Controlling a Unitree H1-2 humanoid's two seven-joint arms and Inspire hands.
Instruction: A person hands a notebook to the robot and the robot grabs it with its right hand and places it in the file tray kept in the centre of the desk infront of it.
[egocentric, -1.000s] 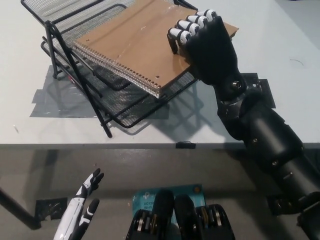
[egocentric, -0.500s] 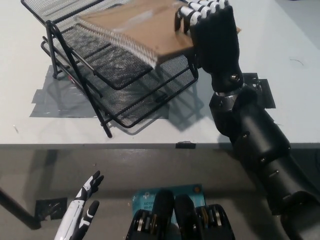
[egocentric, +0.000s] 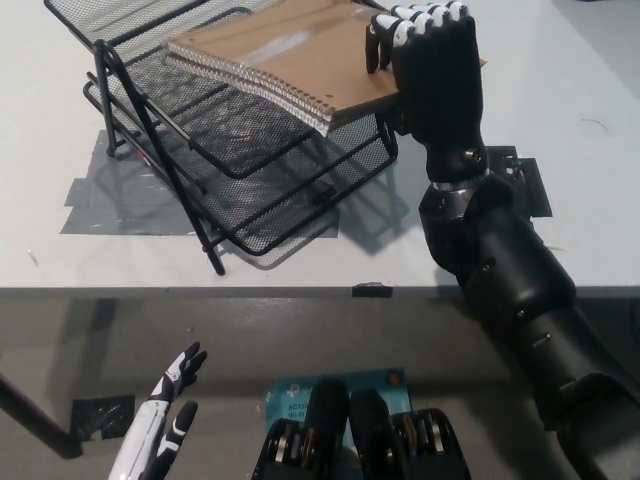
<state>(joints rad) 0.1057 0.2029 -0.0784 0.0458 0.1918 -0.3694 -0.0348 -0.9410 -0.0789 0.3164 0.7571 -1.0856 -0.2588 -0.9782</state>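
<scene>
A brown spiral-bound notebook lies tilted over the upper tier of the black wire file tray, its spiral edge facing me. My black right hand is shut on the notebook's right edge, with the white-tipped fingers curled over the cover. Part of the notebook sticks out past the tray's right side. My white left hand rests low at the bottom left, below the desk edge, with its fingers apart.
The tray stands on a white desk, held by grey tape patches. Dark tape lies under my right forearm. The desk's front edge runs across the picture's middle.
My right hand lifted the notebook and carried it farther back over the upper tier a second ago. In the last half second it settled slightly lower. The left hand stayed still.
</scene>
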